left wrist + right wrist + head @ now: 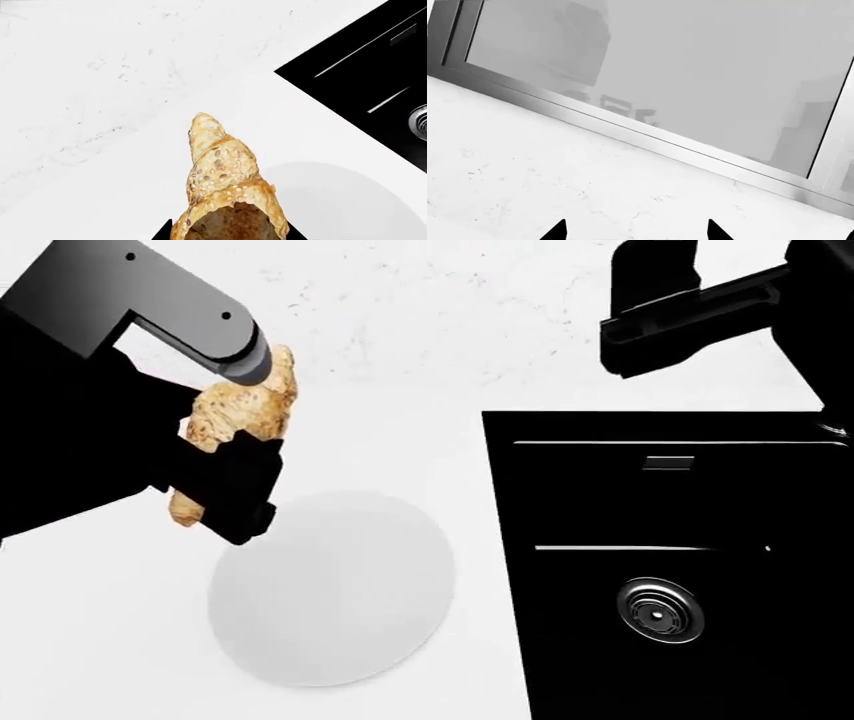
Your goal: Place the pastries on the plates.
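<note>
clamped lengthwise in the left gripper (227,475), the speckled croissant (223,185) hangs just above the plain plate's (334,590) far-left rim, presumably for lowering onto it, while the right gripper (635,231), fingertips spread, idles beyond the sink (667,560).

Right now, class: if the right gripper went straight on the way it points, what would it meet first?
The right gripper, jaws apart and empty, points across bare white marble countertop toward the metal window frame. Nothing lies between, so probably the frame, though depth is unclear.
</note>
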### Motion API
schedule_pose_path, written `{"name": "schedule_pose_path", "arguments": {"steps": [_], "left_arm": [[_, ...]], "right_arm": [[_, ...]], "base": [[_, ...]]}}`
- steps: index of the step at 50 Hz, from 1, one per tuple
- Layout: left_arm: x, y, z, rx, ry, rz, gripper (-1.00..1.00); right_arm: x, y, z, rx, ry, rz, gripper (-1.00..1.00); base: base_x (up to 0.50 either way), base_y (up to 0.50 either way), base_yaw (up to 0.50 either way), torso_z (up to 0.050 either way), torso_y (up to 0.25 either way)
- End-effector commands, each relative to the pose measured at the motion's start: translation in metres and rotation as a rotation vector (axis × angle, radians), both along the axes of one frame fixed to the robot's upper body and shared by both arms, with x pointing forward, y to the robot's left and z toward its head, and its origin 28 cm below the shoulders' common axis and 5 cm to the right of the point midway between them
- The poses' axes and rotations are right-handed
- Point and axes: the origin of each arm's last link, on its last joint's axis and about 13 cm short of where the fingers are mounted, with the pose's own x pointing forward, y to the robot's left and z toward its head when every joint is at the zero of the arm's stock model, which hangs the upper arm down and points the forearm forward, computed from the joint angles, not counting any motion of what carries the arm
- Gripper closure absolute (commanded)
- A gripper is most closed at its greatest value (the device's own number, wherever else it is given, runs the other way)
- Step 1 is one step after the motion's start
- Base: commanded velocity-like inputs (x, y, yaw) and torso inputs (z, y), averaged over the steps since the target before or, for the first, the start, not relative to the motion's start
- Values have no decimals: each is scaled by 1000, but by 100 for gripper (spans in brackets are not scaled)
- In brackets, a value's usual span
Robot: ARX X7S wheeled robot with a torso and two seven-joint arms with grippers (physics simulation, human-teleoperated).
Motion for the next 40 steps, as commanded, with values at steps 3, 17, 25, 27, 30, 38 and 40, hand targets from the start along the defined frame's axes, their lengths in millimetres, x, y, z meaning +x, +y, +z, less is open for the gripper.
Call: {"name": "schedule_pose_path", "arguments": {"steps": [3, 17, 25, 27, 30, 38, 40], "left_arm": [[7, -14, -9, 7, 45, -73, 100], [12, -23, -19, 28, 95, -127, 100], [14, -26, -26, 34, 121, -148, 100], [14, -27, -27, 38, 127, -151, 100], [13, -28, -29, 44, 133, -154, 100], [15, -29, -33, 59, 147, -143, 100], [16, -29, -36, 64, 154, -141, 100]], "right_arm": [[-6, -13, -1, 23, -6, -59, -100], [-2, -10, -7, 12, 14, -44, -100], [-1, -9, -7, 1, 17, -35, -100], [-1, -9, -7, 1, 16, -35, -100], [-1, -9, -7, 2, 16, -34, -100], [-1, -9, -8, 2, 18, -33, -100], [-1, -9, -8, 3, 18, -34, -100]], "base": [[0, 0, 0, 0, 0], [0, 0, 0, 0, 0], [0, 0, 0, 0, 0], [0, 0, 0, 0, 0], [0, 0, 0, 0, 0], [0, 0, 0, 0, 0], [0, 0, 0, 0, 0]]}}
